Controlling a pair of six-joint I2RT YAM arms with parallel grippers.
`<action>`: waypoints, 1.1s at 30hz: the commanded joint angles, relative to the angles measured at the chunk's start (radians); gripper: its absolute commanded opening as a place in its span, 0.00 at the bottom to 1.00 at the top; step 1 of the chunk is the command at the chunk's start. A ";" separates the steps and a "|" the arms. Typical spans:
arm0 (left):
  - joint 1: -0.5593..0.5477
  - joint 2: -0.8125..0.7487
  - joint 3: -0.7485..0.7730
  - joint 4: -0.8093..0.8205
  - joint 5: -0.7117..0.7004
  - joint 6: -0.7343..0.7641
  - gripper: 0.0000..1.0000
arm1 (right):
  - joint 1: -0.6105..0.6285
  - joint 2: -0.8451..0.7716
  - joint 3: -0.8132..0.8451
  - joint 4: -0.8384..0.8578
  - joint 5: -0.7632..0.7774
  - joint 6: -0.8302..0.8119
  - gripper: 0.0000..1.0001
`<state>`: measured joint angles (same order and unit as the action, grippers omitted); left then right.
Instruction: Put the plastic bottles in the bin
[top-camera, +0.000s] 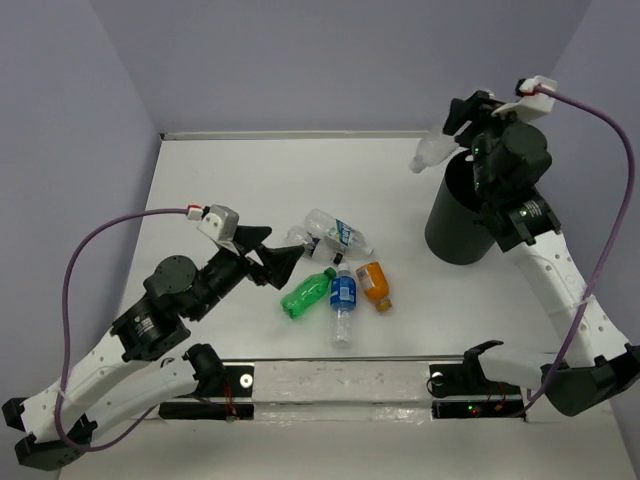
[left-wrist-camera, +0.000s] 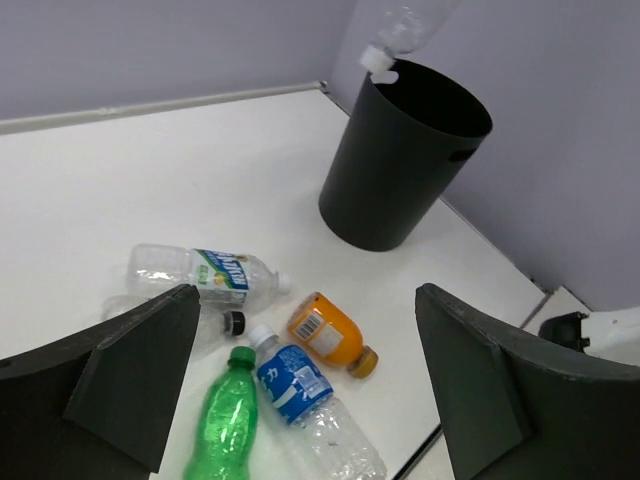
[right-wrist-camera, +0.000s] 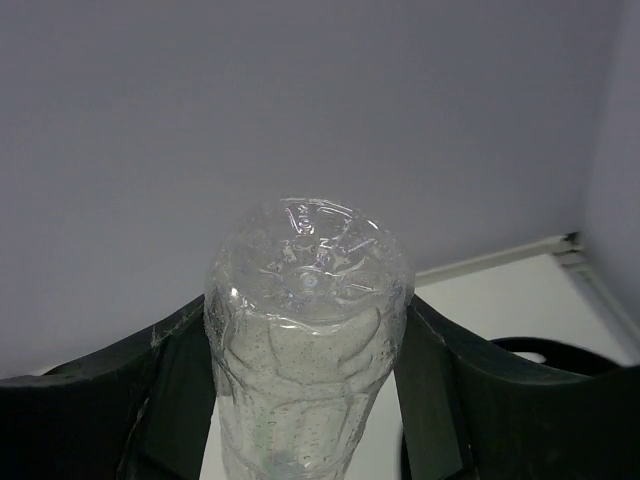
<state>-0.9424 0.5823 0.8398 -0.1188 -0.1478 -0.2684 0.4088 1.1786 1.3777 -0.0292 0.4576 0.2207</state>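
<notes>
Plastic bottles (top-camera: 343, 290) piled mid-worktop (top-camera: 230, 180); left fingers (left-wrist-camera: 130, 380) spread wide at their 9 o'clock. Bin (top-camera: 455, 225) at 2 o'clock. Right fingers (right-wrist-camera: 480, 420) clamp a clear bottle (top-camera: 432, 152) cap-down above its rim. Probably light, slick, crushable: grip mid-body, gently.

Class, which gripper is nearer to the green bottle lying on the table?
Left. The left gripper hangs open just beside the green bottle; the right gripper is far off, up by the bin, shut on a clear bottle.

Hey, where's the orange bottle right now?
In the top view the orange bottle lies on its side just right of the blue-label bottle, below and left of the black bin.
</notes>
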 joint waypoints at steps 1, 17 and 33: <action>-0.006 -0.033 -0.014 -0.061 -0.133 0.081 0.99 | -0.157 0.023 0.032 -0.015 0.217 -0.161 0.35; 0.048 -0.088 -0.090 -0.044 -0.194 0.095 0.99 | -0.278 0.026 -0.128 -0.106 0.231 -0.138 0.98; 0.163 -0.029 -0.093 -0.032 -0.180 0.092 0.99 | 0.235 -0.074 -0.285 -0.313 -0.375 0.040 0.88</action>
<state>-0.7967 0.5446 0.7502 -0.1917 -0.3260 -0.1913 0.5159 1.0832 1.2198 -0.2592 0.2218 0.1837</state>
